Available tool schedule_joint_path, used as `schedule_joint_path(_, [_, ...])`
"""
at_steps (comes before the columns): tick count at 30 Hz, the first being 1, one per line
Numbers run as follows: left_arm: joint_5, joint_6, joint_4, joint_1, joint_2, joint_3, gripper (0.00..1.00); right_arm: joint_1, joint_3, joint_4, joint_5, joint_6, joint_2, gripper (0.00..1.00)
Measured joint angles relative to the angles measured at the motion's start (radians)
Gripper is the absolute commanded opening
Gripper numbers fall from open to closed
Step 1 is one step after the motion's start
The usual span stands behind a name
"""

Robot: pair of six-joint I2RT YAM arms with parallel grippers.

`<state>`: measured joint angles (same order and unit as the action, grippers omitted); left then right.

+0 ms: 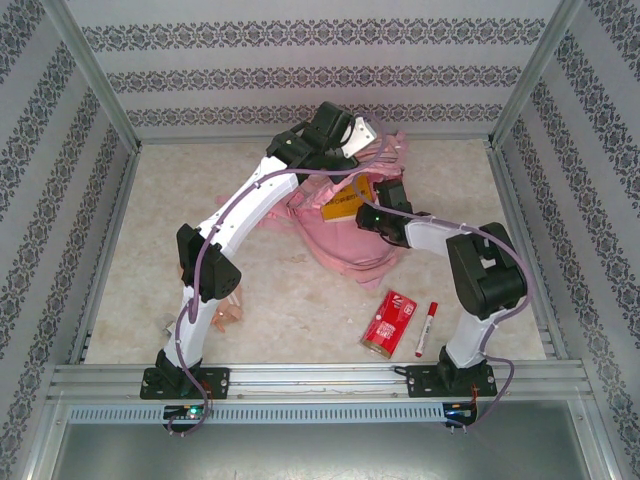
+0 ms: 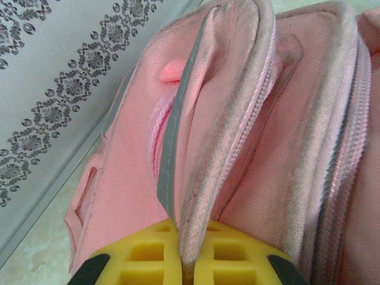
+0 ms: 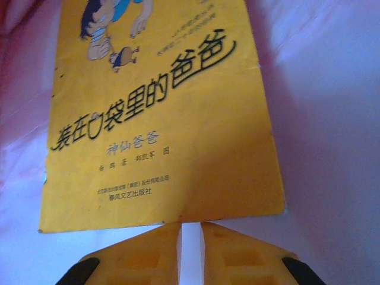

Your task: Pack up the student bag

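Packing is part-way: one book in, two or three items left out.
The left gripper (image 2: 187, 261) is clamped on a zip edge of the one student bag (image 1: 345, 245), at the table's 12 o'clock. The right gripper (image 3: 191, 237), nearly closed, is at the one yellow book (image 3: 160, 119) inside; whether it grips, I cannot tell. At 5 o'clock, one red can (image 1: 388, 322) and one marker (image 1: 426, 328) wait; at 8 o'clock, one unclear pale item (image 1: 226, 316).
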<state>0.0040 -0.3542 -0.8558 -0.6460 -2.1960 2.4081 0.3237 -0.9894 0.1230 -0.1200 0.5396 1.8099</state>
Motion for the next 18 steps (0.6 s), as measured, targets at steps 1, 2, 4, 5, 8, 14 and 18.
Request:
schedule_joint_path(1, [0.004, 0.000, 0.003, 0.000, 0.000, -0.008, 0.00, -0.008, -0.011, 0.002, 0.001, -0.006, 0.013, 0.18])
schedule_joint_path(2, [0.007, 0.000, 0.006, 0.000, 0.000, -0.013, 0.00, -0.014, -0.018, 0.002, 0.001, -0.011, 0.021, 0.19])
schedule_joint_path(4, [0.015, 0.000, 0.016, 0.000, 0.000, -0.026, 0.00, -0.028, -0.028, 0.001, -0.001, -0.020, 0.026, 0.22])
schedule_joint_path(5, [0.018, 0.000, 0.019, 0.000, 0.000, -0.030, 0.00, -0.034, -0.029, 0.002, -0.005, -0.024, 0.025, 0.23])
schedule_joint_path(8, [0.020, 0.000, 0.032, 0.000, 0.003, -0.047, 0.00, -0.041, -0.017, 0.002, -0.028, -0.028, -0.006, 0.28])
schedule_joint_path(14, [0.048, 0.003, 0.072, -0.001, 0.026, -0.124, 0.00, -0.045, 0.235, -0.006, -0.089, 0.005, -0.293, 0.31])
schedule_joint_path(18, [0.069, 0.018, 0.098, -0.002, 0.027, -0.189, 0.00, -0.038, 0.396, -0.033, -0.115, 0.032, -0.510, 0.33])
